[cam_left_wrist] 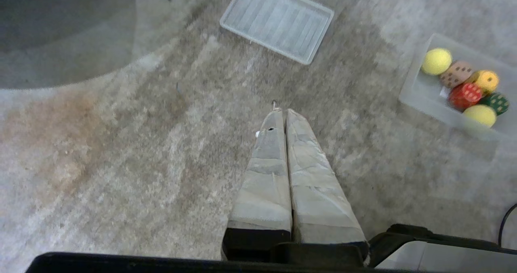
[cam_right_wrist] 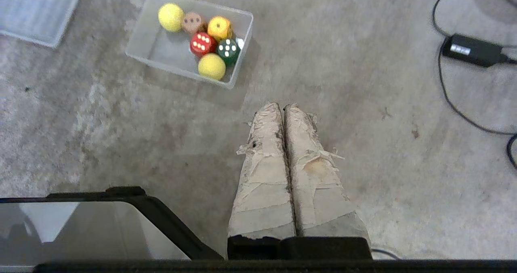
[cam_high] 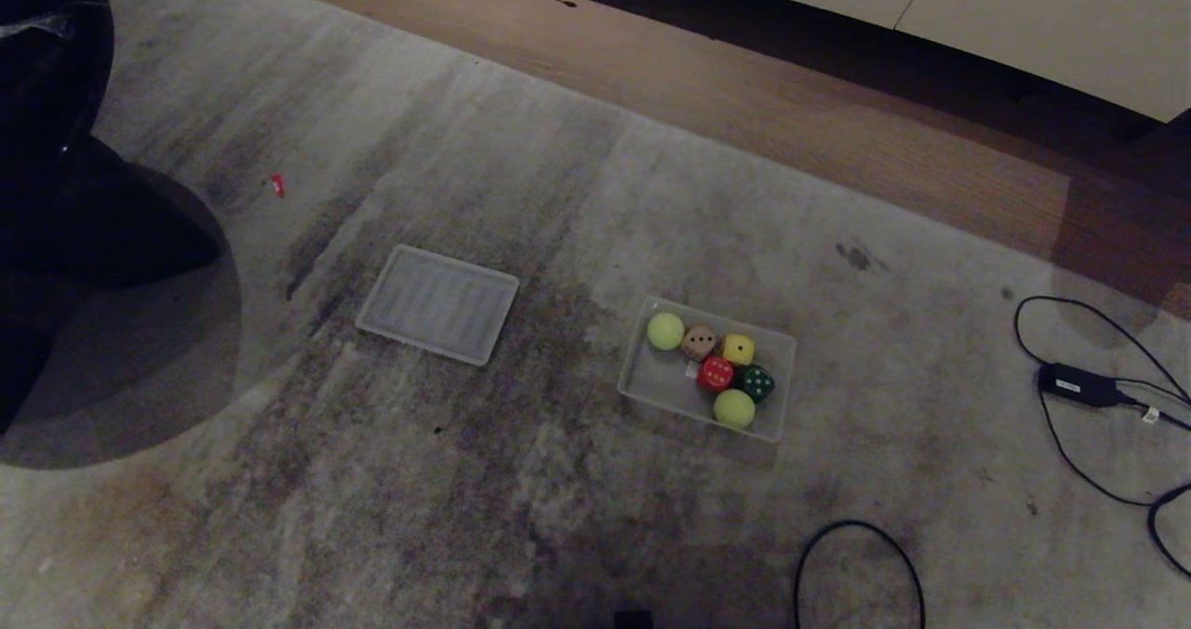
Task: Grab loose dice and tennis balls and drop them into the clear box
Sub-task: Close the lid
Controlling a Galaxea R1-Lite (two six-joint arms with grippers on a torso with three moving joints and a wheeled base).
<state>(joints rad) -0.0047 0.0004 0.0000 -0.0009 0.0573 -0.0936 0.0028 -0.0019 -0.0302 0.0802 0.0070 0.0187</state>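
Note:
The clear box (cam_high: 651,382) (cam_left_wrist: 420,99) (cam_right_wrist: 153,51) sits on the grey carpet, lid off. Inside lie two tennis balls (cam_high: 665,331) (cam_high: 734,408) and the dice: tan (cam_high: 699,341), yellow (cam_high: 739,349), red (cam_high: 715,373) and dark green (cam_high: 757,383). The right wrist view shows them too: a ball (cam_right_wrist: 171,17), the red die (cam_right_wrist: 201,43), the green die (cam_right_wrist: 228,51). My left gripper (cam_left_wrist: 281,110) hangs shut and empty above bare carpet, well short of the box. Likewise my right gripper (cam_right_wrist: 282,106) is shut and empty, apart from the box. Neither arm shows in the head view.
The ribbed lid (cam_high: 438,304) (cam_left_wrist: 278,20) lies flat to the box's left. A black power adapter (cam_high: 1079,385) (cam_right_wrist: 471,50) with looping cables lies at the right, another cable loop (cam_high: 861,564) near the front. A dark round shape (cam_high: 84,238) fills the left. Wood floor (cam_high: 744,99) runs behind the carpet.

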